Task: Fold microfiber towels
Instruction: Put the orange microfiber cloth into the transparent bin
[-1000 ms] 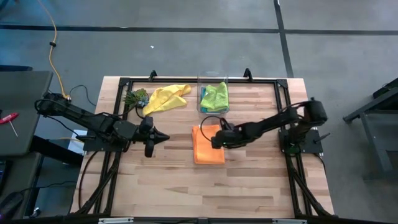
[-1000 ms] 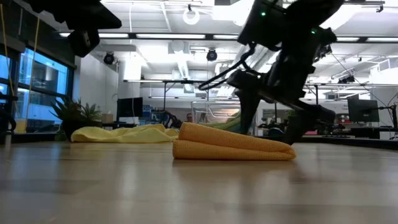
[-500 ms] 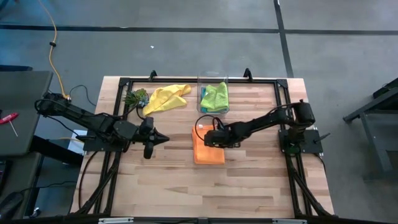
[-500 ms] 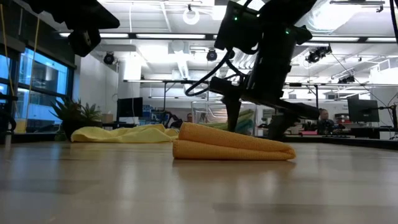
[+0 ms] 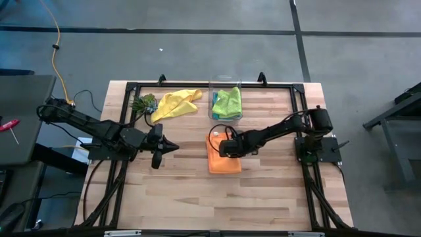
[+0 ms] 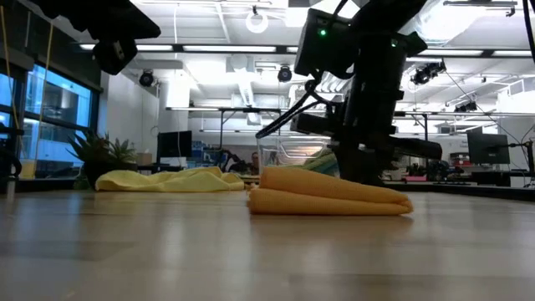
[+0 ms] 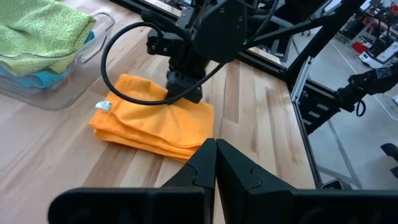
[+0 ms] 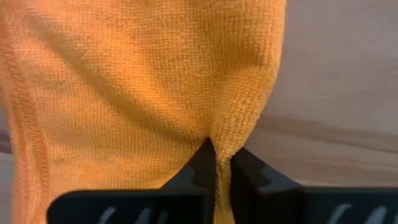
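Orange towel (image 5: 224, 161) lies folded mid-tabletop, and your right tool (image 8: 216, 163) is pinched shut on its edge. Lift gently and keep the layers stacked so the fold doesn't spill. Your left tool (image 7: 214, 163) waits closed, empty, just beside it. Bare wooden tabletop (image 5: 263, 197) leaves room; the yellow towel (image 5: 174, 103) and clear plastic box (image 5: 225, 103) sit at the far edge.

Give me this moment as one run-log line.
right end effector: shut on orange towel edge | left end effector: shut, idle left of it | yellow towel: unfolded
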`<state>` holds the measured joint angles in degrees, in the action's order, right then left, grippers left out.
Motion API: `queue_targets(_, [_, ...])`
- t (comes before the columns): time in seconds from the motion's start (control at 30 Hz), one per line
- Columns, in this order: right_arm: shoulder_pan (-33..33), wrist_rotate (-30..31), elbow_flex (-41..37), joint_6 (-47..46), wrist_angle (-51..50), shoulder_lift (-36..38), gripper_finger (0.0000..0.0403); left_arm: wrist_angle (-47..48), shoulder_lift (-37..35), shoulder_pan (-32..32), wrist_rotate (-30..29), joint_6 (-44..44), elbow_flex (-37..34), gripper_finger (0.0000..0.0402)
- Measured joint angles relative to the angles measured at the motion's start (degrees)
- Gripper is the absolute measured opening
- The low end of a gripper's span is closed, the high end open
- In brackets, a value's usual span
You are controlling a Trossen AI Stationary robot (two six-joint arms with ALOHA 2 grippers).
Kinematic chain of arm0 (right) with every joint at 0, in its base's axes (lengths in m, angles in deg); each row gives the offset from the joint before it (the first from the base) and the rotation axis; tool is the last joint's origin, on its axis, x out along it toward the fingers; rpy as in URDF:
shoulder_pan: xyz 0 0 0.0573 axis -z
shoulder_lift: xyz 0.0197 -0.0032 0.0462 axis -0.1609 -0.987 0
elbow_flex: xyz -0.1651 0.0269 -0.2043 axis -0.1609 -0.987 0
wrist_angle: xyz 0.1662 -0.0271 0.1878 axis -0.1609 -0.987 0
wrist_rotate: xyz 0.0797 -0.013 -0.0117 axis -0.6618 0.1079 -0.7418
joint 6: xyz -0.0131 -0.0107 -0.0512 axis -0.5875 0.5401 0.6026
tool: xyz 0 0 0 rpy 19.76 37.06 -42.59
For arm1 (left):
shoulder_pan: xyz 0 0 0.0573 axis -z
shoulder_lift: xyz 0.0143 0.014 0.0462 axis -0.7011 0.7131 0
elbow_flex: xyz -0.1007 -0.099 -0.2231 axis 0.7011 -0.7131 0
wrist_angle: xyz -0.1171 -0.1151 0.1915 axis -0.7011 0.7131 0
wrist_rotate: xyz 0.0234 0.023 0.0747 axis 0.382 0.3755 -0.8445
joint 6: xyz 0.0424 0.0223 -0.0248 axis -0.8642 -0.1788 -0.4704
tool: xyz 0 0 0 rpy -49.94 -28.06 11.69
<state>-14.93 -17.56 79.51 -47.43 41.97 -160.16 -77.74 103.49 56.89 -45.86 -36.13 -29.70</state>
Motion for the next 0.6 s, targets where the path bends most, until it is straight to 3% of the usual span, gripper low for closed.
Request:
queue_targets(0.33, [0.17,4.94,-0.79,6.83,-9.39,5.02,0.0002,0.00,0.00,0.00,0.00,0.64,-0.02,0.0000])
queue_targets(0.47, [-0.40,5.53,-0.86,9.41,-14.17,9.27,0.0001,0.00,0.02,0.00,-0.02,0.64,-0.02,0.0000])
queue_targets(0.6, [-1.11,5.33,-6.21,8.26,-12.88,17.39,0.0001,0.12,0.02,0.00,-0.40,0.80,-0.02,0.0000])
